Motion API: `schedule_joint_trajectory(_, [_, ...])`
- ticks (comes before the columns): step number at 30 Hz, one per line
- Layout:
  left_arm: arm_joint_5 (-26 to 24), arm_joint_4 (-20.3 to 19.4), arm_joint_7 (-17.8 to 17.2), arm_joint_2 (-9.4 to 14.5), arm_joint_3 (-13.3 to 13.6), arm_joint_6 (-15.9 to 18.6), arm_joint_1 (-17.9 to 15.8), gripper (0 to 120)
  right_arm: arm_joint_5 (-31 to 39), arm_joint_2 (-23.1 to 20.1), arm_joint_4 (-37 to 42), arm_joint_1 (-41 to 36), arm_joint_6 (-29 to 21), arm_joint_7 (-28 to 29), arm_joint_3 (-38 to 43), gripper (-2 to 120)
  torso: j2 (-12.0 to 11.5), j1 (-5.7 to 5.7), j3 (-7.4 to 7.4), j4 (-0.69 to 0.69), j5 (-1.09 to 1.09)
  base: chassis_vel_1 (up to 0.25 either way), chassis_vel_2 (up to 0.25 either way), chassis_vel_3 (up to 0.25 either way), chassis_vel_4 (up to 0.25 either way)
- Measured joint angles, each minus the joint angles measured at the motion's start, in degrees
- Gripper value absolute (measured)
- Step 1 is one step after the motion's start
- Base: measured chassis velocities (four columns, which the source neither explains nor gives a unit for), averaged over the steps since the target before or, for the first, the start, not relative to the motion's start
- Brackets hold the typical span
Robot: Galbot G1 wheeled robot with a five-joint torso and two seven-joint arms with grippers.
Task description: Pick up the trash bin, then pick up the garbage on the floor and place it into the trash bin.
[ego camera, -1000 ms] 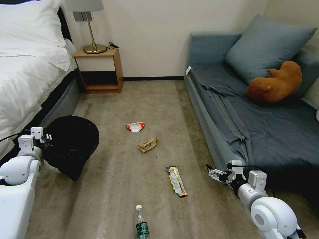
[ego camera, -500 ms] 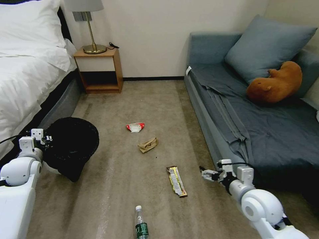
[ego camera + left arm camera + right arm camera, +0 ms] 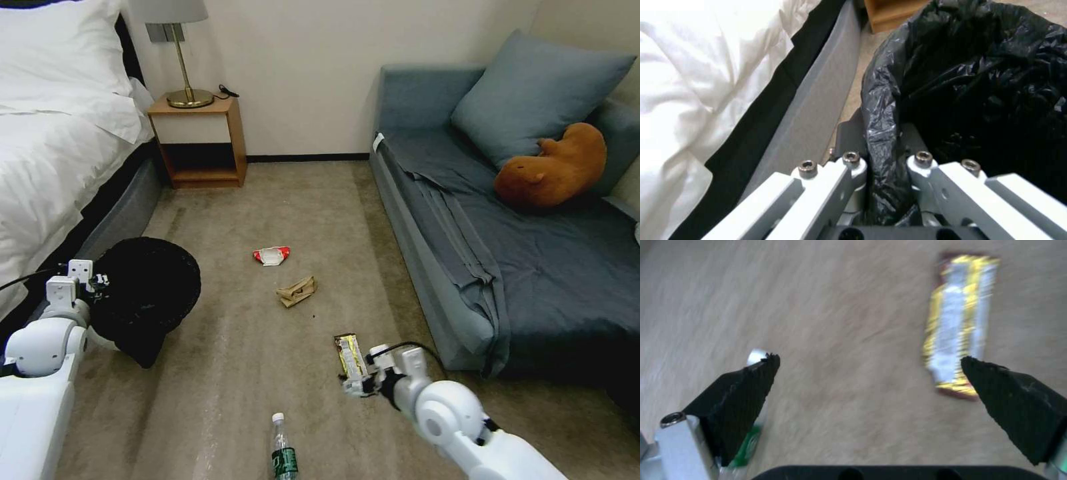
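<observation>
So the left gripper (image 3: pixel 882 166) has its fingers clenched on the bag-lined rim of the trash bin (image 3: pixel 150 287), which is tilted by the bed (image 3: pixel 60 153); the left wrist view shows that pinch, the head view shows the gripper at the rim. The right gripper (image 3: pixel 867 370) hangs fingers spread wide over the carpet (image 3: pixel 267 200), with the yellow wrapper (image 3: pixel 958 323) by one tip and the bottle (image 3: pixel 283 450) partly behind the other. Crumpled brown paper (image 3: pixel 297 291) and a red-and-white wrapper (image 3: pixel 271 255) sit farther out in the open lane between bed and sofa (image 3: pixel 507 233), nothing blocking.
</observation>
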Motion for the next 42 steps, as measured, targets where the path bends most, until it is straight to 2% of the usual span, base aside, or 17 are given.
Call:
schedule_joint_trajectory(2, [1.0, -0.7, 0.0, -0.5, 0.0, 0.1, 0.7, 5, 1.2, 0.3, -2.1, 4.2, 0.0, 0.0, -6.4, 100, 0.0, 0.00, 0.00, 0.00, 0.00, 0.000, 0.000, 0.000, 0.000])
schedule_joint_trajectory(8, [3.0, -1.9, 0.0, -1.4, 0.1, 0.3, 1.9, 5, 4.1, 2.2, -5.3, 10.3, 0.1, -0.1, -14.3, 100, 0.0, 0.00, 0.00, 0.00, 0.00, 0.000, 0.000, 0.000, 0.000])
schedule_joint_trajectory(20, [5.6, -4.2, 0.0, -1.8, 0.7, -0.4, 4.3, 5, 7.1, 4.9, -11.3, 17.9, 0.1, -1.5, -24.8, 100, 0.0, 0.00, 0.00, 0.00, 0.00, 0.000, 0.000, 0.000, 0.000])
schedule_joint_trajectory(24, [5.6, -4.8, 0.0, -2.1, 0.6, -0.4, 4.7, 5, 6.9, 6.4, -12.9, 18.3, 0.2, -1.7, -26.5, 100, 0.0, 0.00, 0.00, 0.00, 0.00, 0.000, 0.000, 0.000, 0.000])
schedule_joint_trajectory(30, [5.5, -6.1, 0.0, -2.6, 0.1, -0.4, 5.6, 5, 4.3, 11.3, -19.7, 18.5, 0.2, -2.4, -29.0, 100, 0.0, 0.00, 0.00, 0.01, 0.00, 0.000, 0.000, 0.000, 0.000])
schedule_joint_trajectory(42, [5.3, -7.6, 0.1, -2.9, -0.2, -0.5, 5.9, 5, 0.7, 14.6, -25.6, 17.9, 0.2, -2.6, -30.8, 100, 0.0, 0.00, 0.00, -0.01, -0.01, 0.000, 0.000, 0.000, 0.000])
